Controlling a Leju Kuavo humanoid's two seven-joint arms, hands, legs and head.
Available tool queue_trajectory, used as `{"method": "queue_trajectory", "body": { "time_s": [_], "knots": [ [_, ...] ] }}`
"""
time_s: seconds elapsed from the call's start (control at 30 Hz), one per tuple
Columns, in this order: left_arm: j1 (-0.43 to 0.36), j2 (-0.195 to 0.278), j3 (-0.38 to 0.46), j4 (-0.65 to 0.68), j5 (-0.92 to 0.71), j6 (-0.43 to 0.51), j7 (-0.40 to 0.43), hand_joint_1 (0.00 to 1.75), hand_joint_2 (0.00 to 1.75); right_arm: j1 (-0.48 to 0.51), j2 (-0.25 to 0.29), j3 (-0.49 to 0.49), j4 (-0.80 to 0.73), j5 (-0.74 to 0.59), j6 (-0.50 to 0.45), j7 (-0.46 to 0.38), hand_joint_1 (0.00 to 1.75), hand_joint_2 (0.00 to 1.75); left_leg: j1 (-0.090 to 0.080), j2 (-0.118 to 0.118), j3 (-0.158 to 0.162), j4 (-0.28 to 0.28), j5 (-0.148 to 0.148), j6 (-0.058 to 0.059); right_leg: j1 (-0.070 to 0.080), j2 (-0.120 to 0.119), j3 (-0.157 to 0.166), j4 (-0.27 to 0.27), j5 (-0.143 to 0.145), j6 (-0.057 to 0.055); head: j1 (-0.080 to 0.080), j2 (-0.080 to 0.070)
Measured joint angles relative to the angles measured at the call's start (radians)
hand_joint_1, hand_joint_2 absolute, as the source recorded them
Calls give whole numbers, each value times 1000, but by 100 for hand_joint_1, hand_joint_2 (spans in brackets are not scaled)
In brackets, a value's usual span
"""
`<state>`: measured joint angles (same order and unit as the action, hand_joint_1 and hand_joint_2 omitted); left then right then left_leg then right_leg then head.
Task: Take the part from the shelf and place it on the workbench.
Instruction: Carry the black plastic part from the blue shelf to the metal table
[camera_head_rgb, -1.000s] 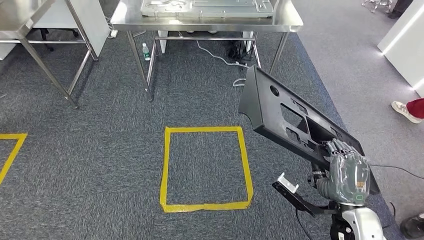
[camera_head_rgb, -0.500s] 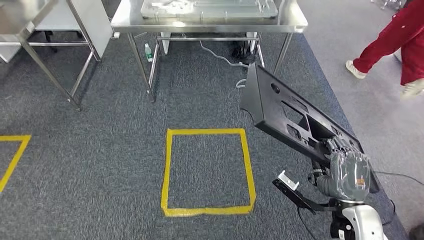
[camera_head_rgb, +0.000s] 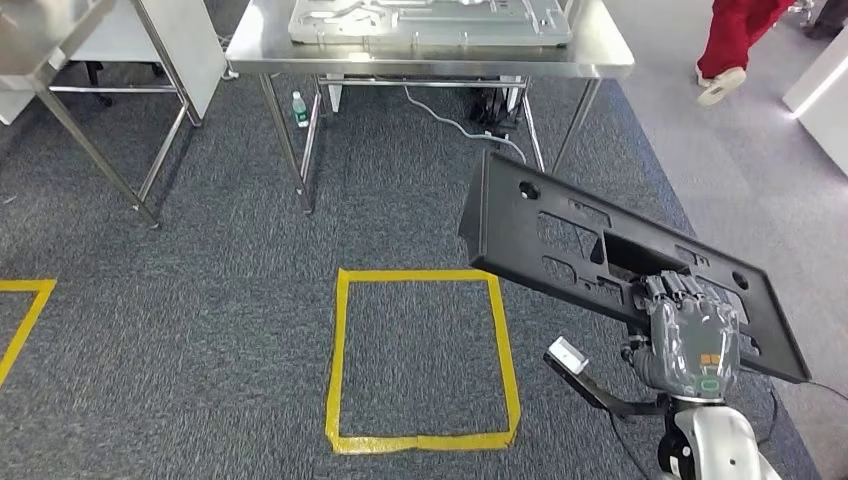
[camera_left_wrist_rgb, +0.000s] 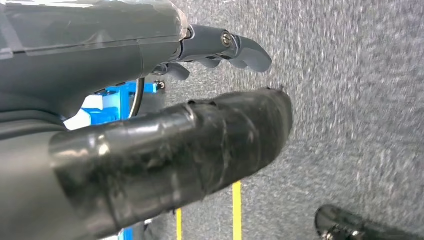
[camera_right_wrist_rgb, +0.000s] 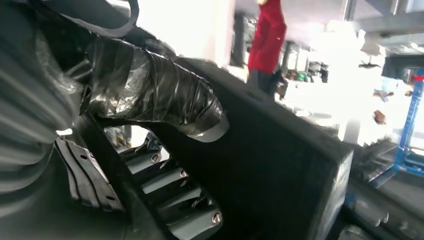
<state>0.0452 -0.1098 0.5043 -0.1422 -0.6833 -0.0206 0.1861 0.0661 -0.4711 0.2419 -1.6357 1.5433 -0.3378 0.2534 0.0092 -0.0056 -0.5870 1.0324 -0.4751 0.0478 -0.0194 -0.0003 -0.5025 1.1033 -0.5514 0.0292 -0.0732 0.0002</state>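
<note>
A long black plastic panel with cut-outs, the part (camera_head_rgb: 560, 235), hangs tilted over the carpet at the right of the head view. My right hand (camera_head_rgb: 692, 335) grips its lower long edge, and in the right wrist view the taped thumb (camera_right_wrist_rgb: 155, 95) lies on one face of the part (camera_right_wrist_rgb: 290, 160) with the fingers (camera_right_wrist_rgb: 172, 200) through an opening. The steel workbench (camera_head_rgb: 600, 62) stands ahead at the top, with a flat silver metal part (camera_head_rgb: 430, 20) lying on it. My left hand (camera_left_wrist_rgb: 150, 100) hangs above the carpet with thumb and fingers apart, holding nothing.
A yellow tape square (camera_head_rgb: 345, 360) marks the carpet between me and the workbench. A second steel table (camera_head_rgb: 60, 40) stands at the top left. A bottle (camera_head_rgb: 302, 110) and cables (camera_head_rgb: 470, 125) lie under the workbench. A person in red (camera_head_rgb: 735, 40) walks at the top right.
The camera has moved, shifting the whole scene. The black part has turned flatter and more broadside in my right hand. The person in red has walked off toward the top right.
</note>
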Motion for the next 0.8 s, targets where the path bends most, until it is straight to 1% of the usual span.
{"method": "queue_trajectory", "body": {
  "time_s": [0.03,0.07,0.1,0.13,0.17,0.2,0.23,0.27,0.3,0.33,0.37,0.4,0.43,0.47,0.5,0.53,0.6,0.63,0.67,0.7,0.73,0.77,0.8],
  "knots": [
    [0,0,2,0,1,0,-1,0,0,-12,0,8,4,8,10,2,175,175,0,0,10,-4,-6,4,-1,0,-40,59,-9,2,0,0],
    [0,0,4,0,2,0,-2,0,0,-28,0,21,11,15,22,5,175,175,0,0,18,-5,-13,7,-1,0,-85,119,-28,3,1,0],
    [0,0,8,0,4,-1,-2,0,0,-47,1,39,22,19,35,10,175,175,0,0,28,-5,-22,7,-2,0,-129,166,-52,4,1,0],
    [0,0,12,0,4,-1,-3,0,0,-66,2,61,35,21,46,16,175,175,-1,0,40,-6,-31,6,-2,0,-162,191,-70,5,1,0],
    [0,0,16,0,5,-1,-3,0,0,-85,2,83,48,22,55,22,175,175,-1,-1,54,-6,-42,5,-2,0,-181,188,-72,5,1,0],
    [0,0,19,0,6,-2,-4,0,0,-103,3,104,61,23,63,28,175,175,-1,-2,69,-7,-53,4,-2,0,-186,155,-51,4,1,0],
    [1,0,21,0,7,-3,-4,0,0,-120,3,122,71,23,69,32,175,175,-1,-4,82,-7,-63,2,-2,0,-178,101,-8,0,1,0],
    [1,0,22,0,8,-3,-4,0,0,-136,3,137,81,23,75,35,175,175,-1,-5,97,-8,-74,0,-1,0,-169,43,44,-3,1,0],
    [0,-1,23,0,9,-5,-4,0,0,-151,4,150,91,23,80,36,175,175,-2,-8,106,-10,-83,-5,1,-1,-160,-3,79,-7,2,0],
    [-1,-1,24,0,10,-5,-5,0,0,-163,4,161,100,24,84,36,175,175,-3,-10,112,-15,-91,-10,4,-2,-153,-32,101,-11,3,0],
    [-1,-1,24,0,10,-6,-5,0,0,-173,4,170,108,24,87,37,175,175,-4,-12,120,-17,-94,-17,6,-2,-149,-44,106,-15,4,0],
    [-1,-1,25,0,10,-7,-5,0,0,-180,5,177,114,24,88,37,175,175,-5,-13,127,-21,-94,-24,7,-1,-141,-50,101,-21,5,0],
    [0,-1,25,0,10,-7,-5,0,0,-184,5,183,118,24,88,38,175,175,-5,-11,133,-20,-93,-30,6,0,-130,-57,103,-28,5,0],
    [0,-1,26,0,10,-7,-5,0,0,-189,6,188,121,24,88,38,175,175,-4,-9,133,-3,-90,-34,5,0,-118,-64,101,-36,4,0],
    [0,-1,27,0,10,-6,-5,0,0,-195,6,194,125,24,88,39,175,175,-4,-6,117,31,-94,-37,6,0,-105,-68,98,-43,4,0],
    [0,-2,27,0,11,-6,-5,0,0,-202,8,201,129,24,88,39,175,175,-2,-4,86,85,-105,-40,7,0,-93,-71,91,-50,4,0],
    [0,-1,27,0,12,-6,-5,0,0,-226,18,226,143,24,94,46,175,175,-1,-1,-1,206,-149,-44,12,0,-76,-72,73,-59,3,0],
    [1,-1,29,0,13,-6,-5,0,0,-245,29,246,155,24,100,54,175,175,-1,-1,-39,242,-169,-45,14,3,-66,-72,65,-62,3,0],
    [2,0,30,0,15,-6,-5,0,0,-266,42,269,171,24,108,65,175,175,-1,-1,-64,250,-176,-45,17,6,-55,-72,55,-64,3,0],
    [4,0,33,0,16,-6,-5,0,0,-288,57,292,188,24,116,76,175,175,-3,-1,-74,225,-159,-42,20,10,-42,-72,46,-65,3,0],
    [4,0,35,0,17,-6,-5,0,0,-309,70,312,204,24,121,84,175,175,-5,-1,-73,174,-121,-36,23,13,-26,-72,35,-65,3,0],
    [5,1,38,0,17,-6,-5,0,0,-324,82,330,219,24,123,88,175,175,-9,-2,-63,115,-63,-26,25,14,-12,-73,23,-65,3,0],
    [6,2,40,0,17,-7,-5,0,0,-338,94,344,231,24,124,90,175,175,-15,-2,-57,72,-22,-17,27,15,1,-74,13,-62,5,0]
  ]
}}
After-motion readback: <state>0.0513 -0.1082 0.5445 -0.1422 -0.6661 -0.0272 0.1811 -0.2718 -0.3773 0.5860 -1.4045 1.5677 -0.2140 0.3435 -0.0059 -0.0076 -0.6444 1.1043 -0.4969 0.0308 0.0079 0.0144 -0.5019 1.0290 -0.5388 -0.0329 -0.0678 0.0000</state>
